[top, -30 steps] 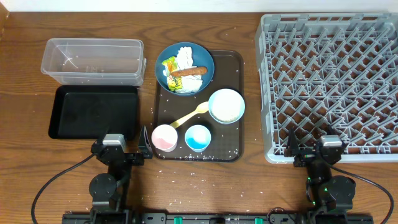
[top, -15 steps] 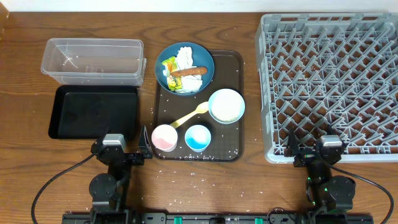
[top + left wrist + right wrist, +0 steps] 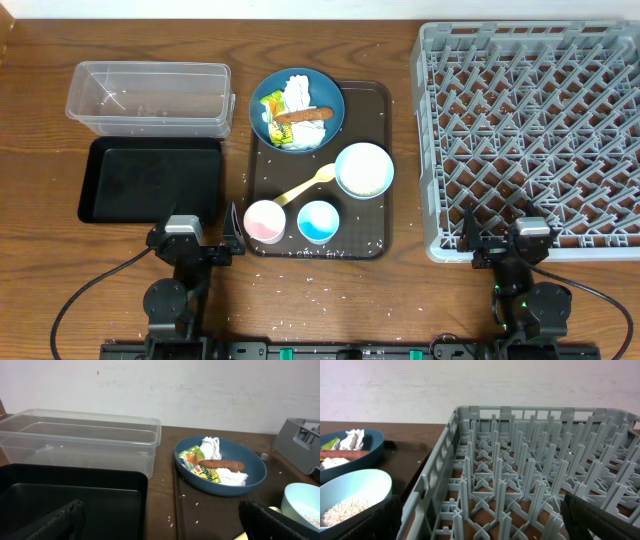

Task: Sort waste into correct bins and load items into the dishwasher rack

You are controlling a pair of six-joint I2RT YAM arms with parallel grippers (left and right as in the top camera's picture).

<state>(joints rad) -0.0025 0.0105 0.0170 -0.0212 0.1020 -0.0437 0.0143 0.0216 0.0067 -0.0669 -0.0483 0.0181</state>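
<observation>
left end effector (image 3: pixel 193 232) wide, empty, beside black tray (image 3: pixel 150 180) | right end effector (image 3: pixel 527 232) wide, empty, at near edge of grey rack (image 3: pixel 530 130) | blue dish (image 3: pixel 332 95) of waste (image 3: pixel 300 116) on brown tray (image 3: pixel 372 110)

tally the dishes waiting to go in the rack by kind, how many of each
cups: 2 (pink cup, blue cup)
dishes and bowls: 2 (dark blue dish, pale bowl)
spoons: 1 (yellow spoon)
total: 5

A lab-style test bench: plain wooden table (image 3: pixel 40 120) against bare white wall (image 3: pixel 200 390).
</observation>
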